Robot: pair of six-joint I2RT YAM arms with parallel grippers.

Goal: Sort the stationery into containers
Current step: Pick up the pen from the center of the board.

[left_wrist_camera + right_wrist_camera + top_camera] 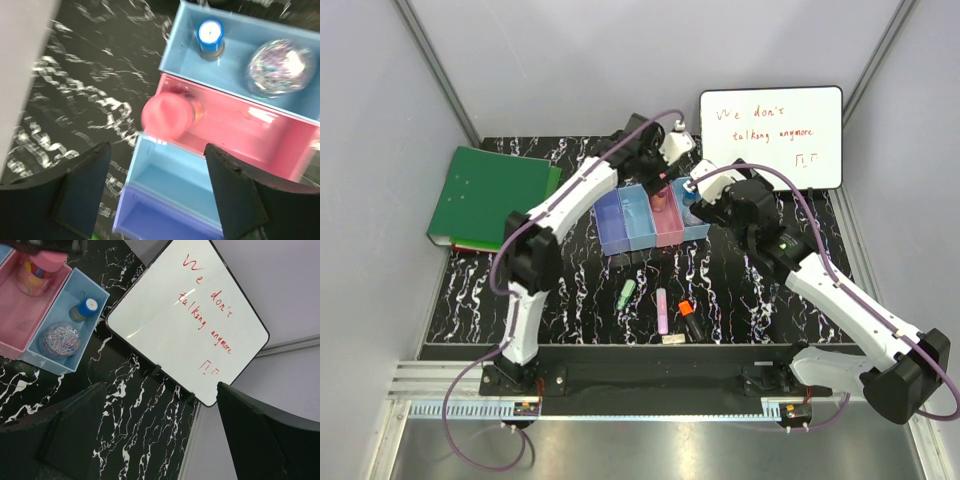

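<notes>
Overhead, left gripper point(157, 150) wide above pink-capped tube point(167, 116) — right gripper point(160, 387) wide too.

A green binder point(490, 195) lies flat at the far left, overhanging the edge of the black marbled mat point(740, 290). Far right, a whiteboard point(770, 135) stands propped up, reading "We don't talking anymore" in red.

binder point(490, 195) green | tabletop point(740, 290) black (white veins) | bins point(611, 226) blue, pink
</notes>
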